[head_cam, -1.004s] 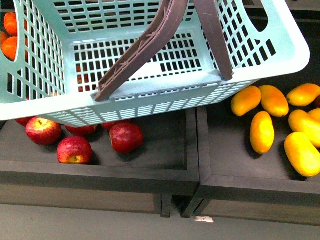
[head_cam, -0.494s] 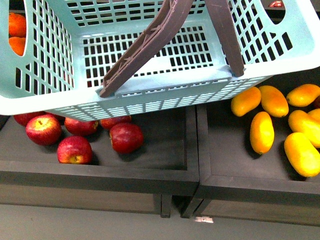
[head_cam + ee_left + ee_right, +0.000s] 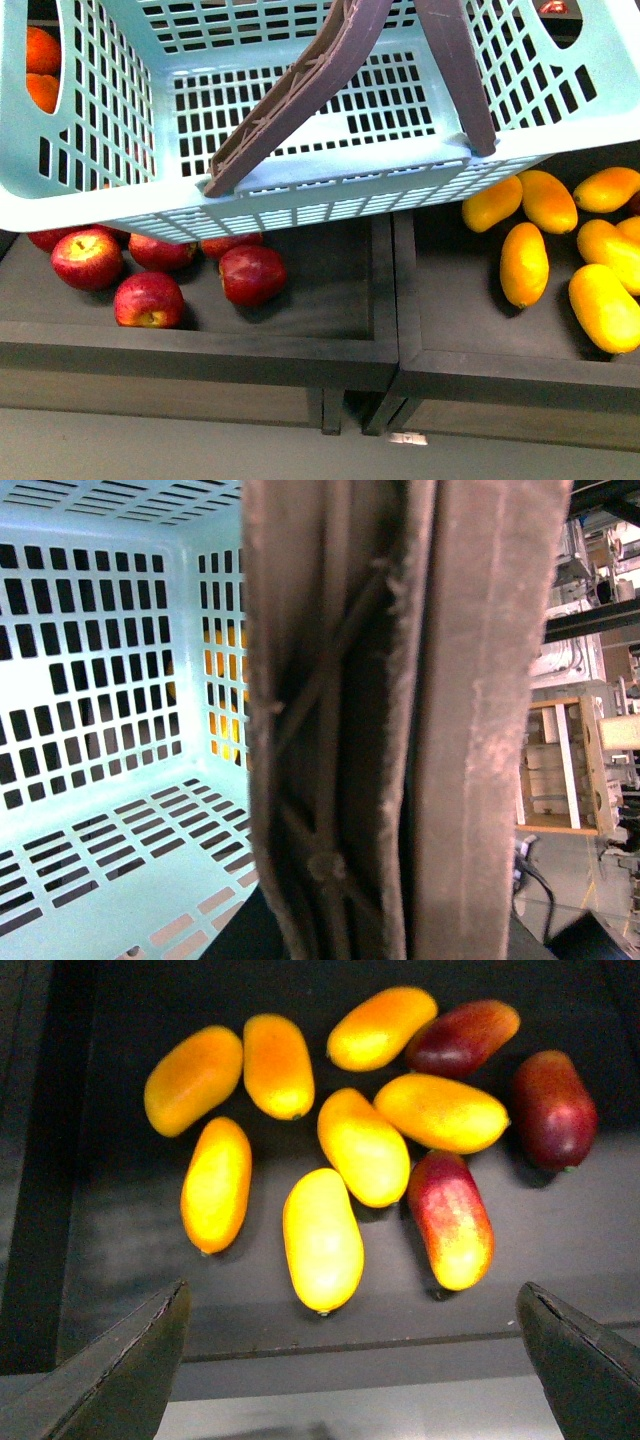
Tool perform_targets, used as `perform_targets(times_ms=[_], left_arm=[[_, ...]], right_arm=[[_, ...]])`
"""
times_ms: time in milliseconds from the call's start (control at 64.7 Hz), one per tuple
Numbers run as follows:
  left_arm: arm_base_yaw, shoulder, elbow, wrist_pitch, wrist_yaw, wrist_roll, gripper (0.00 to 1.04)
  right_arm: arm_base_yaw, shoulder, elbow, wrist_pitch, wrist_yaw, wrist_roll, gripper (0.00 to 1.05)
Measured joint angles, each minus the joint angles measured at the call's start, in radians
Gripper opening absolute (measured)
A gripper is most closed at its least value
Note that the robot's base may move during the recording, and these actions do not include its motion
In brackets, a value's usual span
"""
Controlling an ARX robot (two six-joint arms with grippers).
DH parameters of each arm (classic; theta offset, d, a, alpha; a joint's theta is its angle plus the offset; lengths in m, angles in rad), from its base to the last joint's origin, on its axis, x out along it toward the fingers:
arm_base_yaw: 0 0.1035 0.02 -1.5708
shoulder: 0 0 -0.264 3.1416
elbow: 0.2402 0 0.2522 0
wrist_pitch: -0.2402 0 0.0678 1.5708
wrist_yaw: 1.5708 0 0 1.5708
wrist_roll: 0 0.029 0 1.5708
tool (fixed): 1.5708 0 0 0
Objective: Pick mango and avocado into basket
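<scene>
Above the apple bin, the basket (image 3: 300, 195) hangs tilted and fills the upper part of the front view. Its near rim covers the rear apples (image 3: 250, 275), and its right corner reaches past the divider (image 3: 393, 290) to just above the nearest mangoes (image 3: 523, 263). Its two brown handles (image 3: 310, 90) rise and converge out of the top of the picture.

In the left wrist view these handles (image 3: 400, 720) lie pressed side by side right against the lens and block most of the scene. The basket's slotted wall and floor (image 3: 100, 680) show beyond them, with yellow-orange colour glinting through the slots. The left gripper's fingers cannot be made out there, so I cannot tell whether its jaws are clamped on the handles.

The right gripper (image 3: 355, 1360) hovers over the mango bin, looking down on it, with its two dark fingers (image 3: 120, 1370) spread wide and holding nothing. Ten mangoes (image 3: 363, 1147) lie loosely clustered on the dark bin floor beneath it. Seven are yellow to orange and three are reddish, several of them touching. They are in plain view under the spread fingers.

Red apples sit in the left bin, partly hidden under the basket. Oranges (image 3: 40, 70) show through the slots in the basket's left wall.
</scene>
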Motion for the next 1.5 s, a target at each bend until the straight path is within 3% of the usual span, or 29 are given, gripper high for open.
perform_targets(times_ms=[263, 556, 1020, 1499], left_arm=[[0.0, 0.0, 0.0, 0.0, -0.001, 0.001, 0.15], [0.0, 0.0, 0.0, 0.0, -0.001, 0.002, 0.15], [0.0, 0.0, 0.0, 0.0, -0.001, 0.002, 0.15], [0.0, 0.0, 0.0, 0.0, -0.002, 0.002, 0.15]], right_arm=[[0.129, 0.415, 0.182, 0.085, 0.042, -0.031, 0.96], [0.238, 0.686, 0.419, 0.039, 0.094, 0.021, 0.96], [0.323, 0.879, 0.673, -0.058, 0.12, 0.159, 0.96], [0.325, 0.995, 0.827, -0.129, 0.133, 0.212, 0.96]])
